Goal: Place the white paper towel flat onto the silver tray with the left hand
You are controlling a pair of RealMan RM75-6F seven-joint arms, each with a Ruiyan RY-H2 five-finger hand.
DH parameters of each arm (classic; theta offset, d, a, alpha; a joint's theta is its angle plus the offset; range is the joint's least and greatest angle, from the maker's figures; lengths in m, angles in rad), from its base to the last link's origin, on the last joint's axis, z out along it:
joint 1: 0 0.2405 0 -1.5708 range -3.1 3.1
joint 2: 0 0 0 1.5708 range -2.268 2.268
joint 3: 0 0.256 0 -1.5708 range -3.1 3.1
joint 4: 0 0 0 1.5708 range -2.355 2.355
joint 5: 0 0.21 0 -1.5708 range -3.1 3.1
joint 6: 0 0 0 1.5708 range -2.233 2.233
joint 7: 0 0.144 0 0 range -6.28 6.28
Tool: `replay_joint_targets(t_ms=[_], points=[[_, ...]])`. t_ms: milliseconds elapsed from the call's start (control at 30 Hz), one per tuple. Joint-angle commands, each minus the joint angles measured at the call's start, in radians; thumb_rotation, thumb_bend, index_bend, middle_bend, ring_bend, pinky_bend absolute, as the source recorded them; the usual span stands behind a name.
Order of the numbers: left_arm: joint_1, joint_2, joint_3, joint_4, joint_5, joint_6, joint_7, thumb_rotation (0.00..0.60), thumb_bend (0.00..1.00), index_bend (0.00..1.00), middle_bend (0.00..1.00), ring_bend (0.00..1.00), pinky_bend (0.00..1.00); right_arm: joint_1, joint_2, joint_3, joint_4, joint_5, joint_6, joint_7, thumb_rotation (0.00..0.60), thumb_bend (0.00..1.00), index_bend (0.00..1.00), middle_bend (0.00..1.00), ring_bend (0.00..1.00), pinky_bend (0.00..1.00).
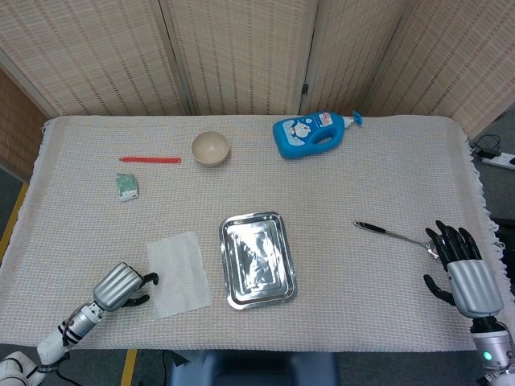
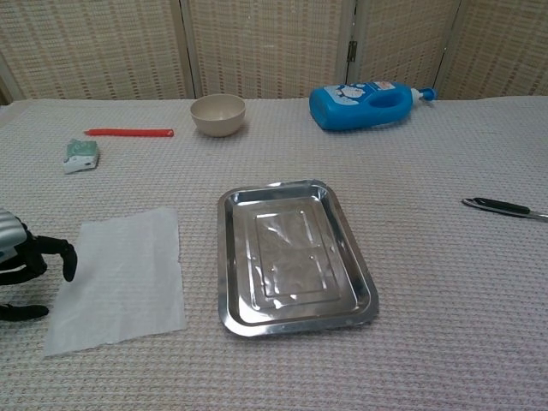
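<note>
Staged tabletop test area, indoor, with household props.

Table (image 1: 338,193) covered in a pale woven cloth with a fringed edge; backdrop of folding woven screens (image 1: 241,56) joined by a hinge (image 1: 305,88), closing off the space behind. Grey floor with a yellow tape line (image 1: 129,366) at the near edge and a power strip (image 1: 500,159) at far right. Assorted domestic items laid well apart: blue detergent bottle (image 1: 310,134), small beige bowl (image 1: 211,148), metal tray (image 1: 257,259), spoon (image 1: 394,234). Two robot hands, left (image 1: 121,287) and right (image 1: 463,269), at the near corners mark it as a robot workstation, not a home.
</note>
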Motion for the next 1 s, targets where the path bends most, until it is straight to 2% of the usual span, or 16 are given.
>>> replay_joint_targets(t_ms=[33, 500, 833, 1000], points=[[-0.008, -0.022, 0.006, 0.026, -0.008, -0.009, -0.019, 0.6, 0.24, 0.5, 1.0, 1.0, 1.0, 0.001, 0.0, -0.001, -0.001, 0.001, -0.002, 0.001, 0.6, 0.36, 0.0, 0.0, 0.0, 0.0], [-0.031, -0.144, -0.008, 0.119, -0.051, 0.025, -0.14, 0.6, 0.26, 0.51, 1.0, 1.0, 1.0, 0.004, 0.004, 0.001, -0.002, 0.014, -0.013, 0.006, 0.6, 0.36, 0.0, 0.0, 0.0, 0.0], [-0.028, -0.191, -0.007, 0.18, -0.072, 0.035, -0.155, 0.6, 0.58, 0.62, 1.0, 1.0, 1.0, -0.003, 0.016, 0.001, -0.004, 0.015, -0.002, 0.019, 0.6, 0.36, 0.0, 0.0, 0.0, 0.0], [-0.025, -0.192, -0.009, 0.191, -0.079, 0.085, -0.137, 0.6, 0.62, 0.63, 1.0, 1.0, 1.0, -0.005, 0.017, -0.001, -0.005, 0.012, 0.002, 0.02, 0.6, 0.36, 0.0, 0.0, 0.0, 0.0]])
